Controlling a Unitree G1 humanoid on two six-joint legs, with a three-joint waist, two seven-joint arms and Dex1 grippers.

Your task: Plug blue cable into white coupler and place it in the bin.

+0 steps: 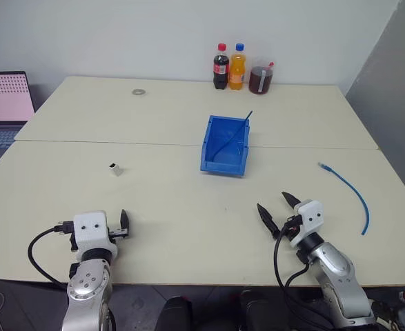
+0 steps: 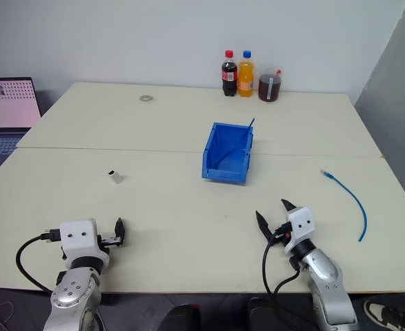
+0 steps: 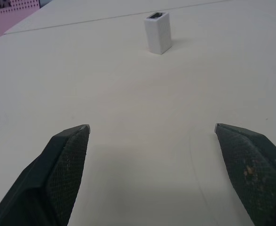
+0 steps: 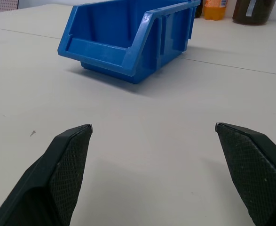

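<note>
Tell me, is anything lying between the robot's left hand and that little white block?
No. Between the left hand and the white coupler there is just bare table, as the left wrist view shows.

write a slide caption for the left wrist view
Open left gripper faces the upright white coupler standing ahead on the table.

The two head views looked forward and down over the table (image 1: 188, 207) from its near edge, taking in everything out to the far wall; the two eyes shared nearly the whole scene. The left wrist view sat low, just above the tabletop at near left, facing the white coupler (image 3: 158, 32) farther out. The right wrist view sat equally low at near right, facing the bin (image 4: 128, 44) and the bottles (image 1: 229, 67) beyond.
</note>
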